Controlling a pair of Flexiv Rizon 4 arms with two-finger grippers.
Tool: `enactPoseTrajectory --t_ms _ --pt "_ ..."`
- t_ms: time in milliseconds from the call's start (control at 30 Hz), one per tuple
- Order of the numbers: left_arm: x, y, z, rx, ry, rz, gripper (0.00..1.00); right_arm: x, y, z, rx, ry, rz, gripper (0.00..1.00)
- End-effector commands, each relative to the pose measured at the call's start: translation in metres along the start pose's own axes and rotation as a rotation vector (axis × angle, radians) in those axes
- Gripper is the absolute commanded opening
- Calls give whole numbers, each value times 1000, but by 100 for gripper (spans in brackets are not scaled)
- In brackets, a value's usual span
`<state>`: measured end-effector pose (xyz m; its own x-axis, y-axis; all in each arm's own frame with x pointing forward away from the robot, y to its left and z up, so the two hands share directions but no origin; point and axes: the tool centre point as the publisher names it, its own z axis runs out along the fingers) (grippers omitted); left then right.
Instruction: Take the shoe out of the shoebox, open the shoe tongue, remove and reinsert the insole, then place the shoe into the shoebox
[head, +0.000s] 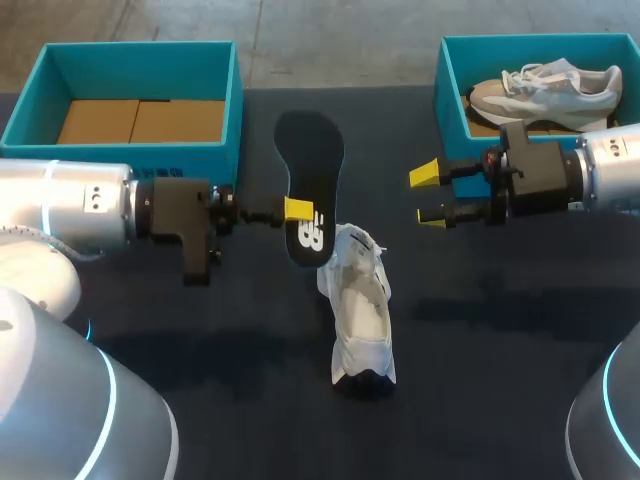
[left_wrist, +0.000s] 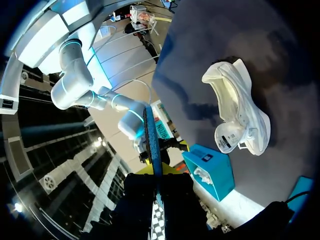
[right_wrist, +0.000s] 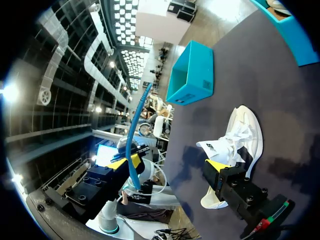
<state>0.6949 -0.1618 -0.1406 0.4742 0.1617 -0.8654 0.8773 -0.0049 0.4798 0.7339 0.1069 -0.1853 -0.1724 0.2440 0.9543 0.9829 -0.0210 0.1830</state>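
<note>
A white shoe (head: 360, 310) lies on the dark table, heel toward me, tongue pulled open. My left gripper (head: 296, 211) is shut on a black insole (head: 310, 180), held on edge above the shoe's toe end. In the left wrist view the insole (left_wrist: 151, 135) rises edge-on from between the fingers, and the shoe (left_wrist: 237, 115) lies off to one side. My right gripper (head: 428, 195) hangs open and empty to the right of the insole. From the right wrist I see the shoe (right_wrist: 235, 150) just beyond one yellow fingertip (right_wrist: 216, 164), and the insole (right_wrist: 131, 140) in my other gripper.
An open teal shoebox (head: 225, 95) with a cardboard bottom stands at the back left. A second teal box (head: 450, 85) at the back right holds a grey shoe (head: 545, 88), close behind my right arm.
</note>
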Motion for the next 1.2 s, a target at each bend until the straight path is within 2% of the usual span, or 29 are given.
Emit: enactPoseTrajectory --t_ms 33,300,633,900,1200 --pt "0 -1 1 -2 0 3 0 1 9 8 -2 -51 48 100" --pt "0 -1 1 -2 0 3 0 15 22 24 -34 -21 53 100" --pt "0 -1 1 -2 0 3 0 33 35 44 -22 11 62 100" --pt "0 -1 1 -2 0 3 0 42 46 50 -36 11 87 100" --pt "0 -1 1 -2 0 3 0 47 47 58 -16 29 104 100"
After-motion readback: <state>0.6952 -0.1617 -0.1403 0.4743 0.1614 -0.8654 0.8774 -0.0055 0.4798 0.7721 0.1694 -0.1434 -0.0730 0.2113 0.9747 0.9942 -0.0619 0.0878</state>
